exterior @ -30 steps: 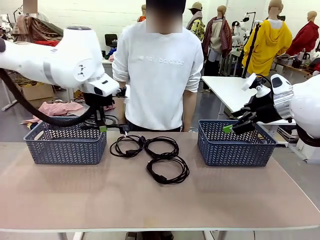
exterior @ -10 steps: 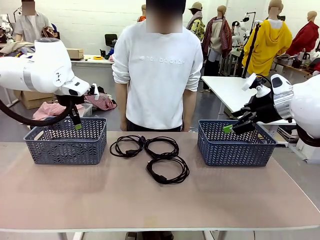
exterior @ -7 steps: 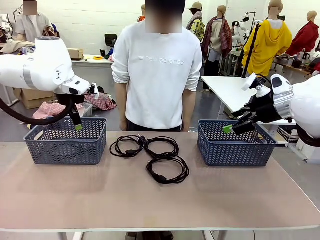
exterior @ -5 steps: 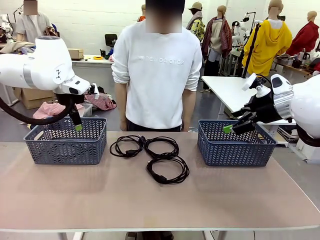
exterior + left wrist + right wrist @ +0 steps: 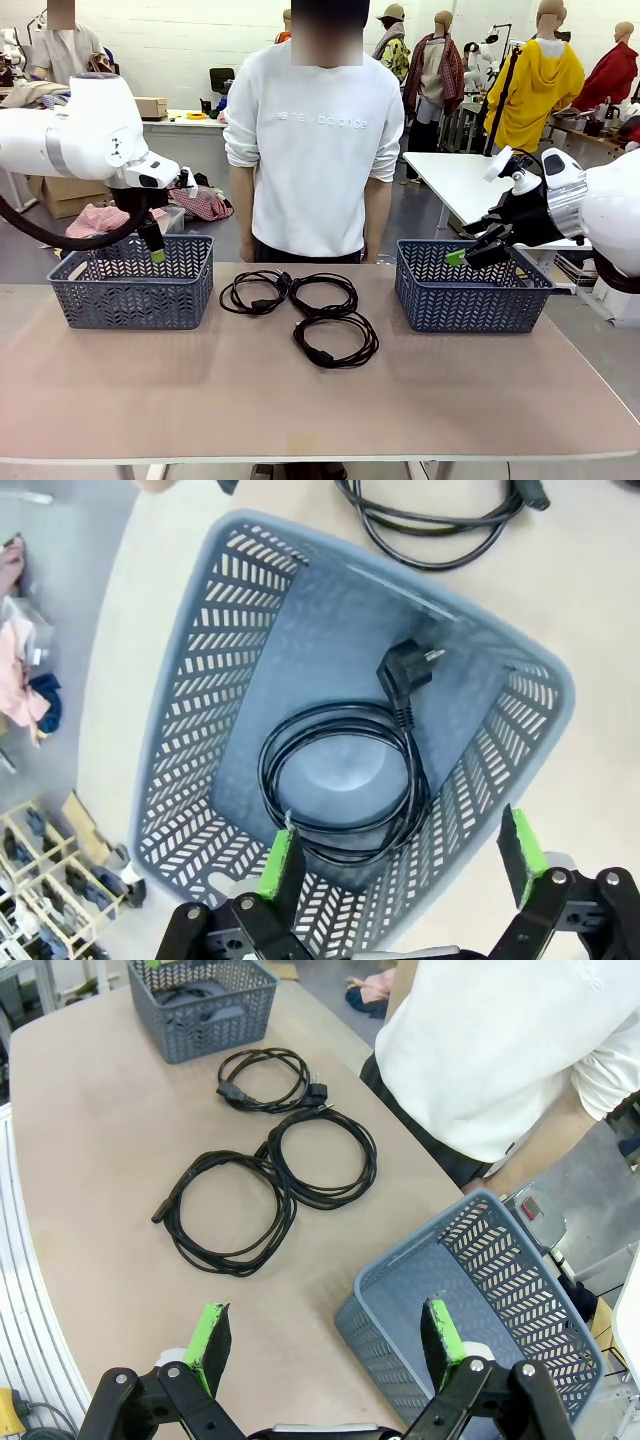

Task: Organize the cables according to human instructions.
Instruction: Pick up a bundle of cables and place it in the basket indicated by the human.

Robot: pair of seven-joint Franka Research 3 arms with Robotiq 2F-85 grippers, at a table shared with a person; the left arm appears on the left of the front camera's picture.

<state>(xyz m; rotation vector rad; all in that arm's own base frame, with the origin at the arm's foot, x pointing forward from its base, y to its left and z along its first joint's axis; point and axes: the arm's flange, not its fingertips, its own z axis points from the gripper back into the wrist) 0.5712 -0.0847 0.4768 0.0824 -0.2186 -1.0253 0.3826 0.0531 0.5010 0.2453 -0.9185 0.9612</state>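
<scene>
One black coiled cable [image 5: 340, 785] lies on the floor of the left grey basket [image 5: 200, 710], its plug towards the middle of the table. My left gripper [image 5: 400, 855] hangs open above it with nothing between its pads; the front view shows this left gripper [image 5: 150, 250] over the left basket [image 5: 130, 300]. Three more cables lie coiled mid-table: one [image 5: 255, 290] at the left, one [image 5: 323, 295] beside it, one [image 5: 335, 340] nearer me. My right gripper [image 5: 470, 255] is open and hovers over the right basket [image 5: 470, 305]. In the right wrist view that gripper [image 5: 325, 1340] holds nothing.
A person in a white sweater [image 5: 320, 130] stands at the far edge behind the cables, arms down. The right basket [image 5: 500, 1270] holds nothing. The near half of the table [image 5: 300, 410] is bare.
Three seconds ago my left gripper held a cable at the left basket's right end. It has since moved left over the basket and opened; the cable lies inside. The right arm has not moved.
</scene>
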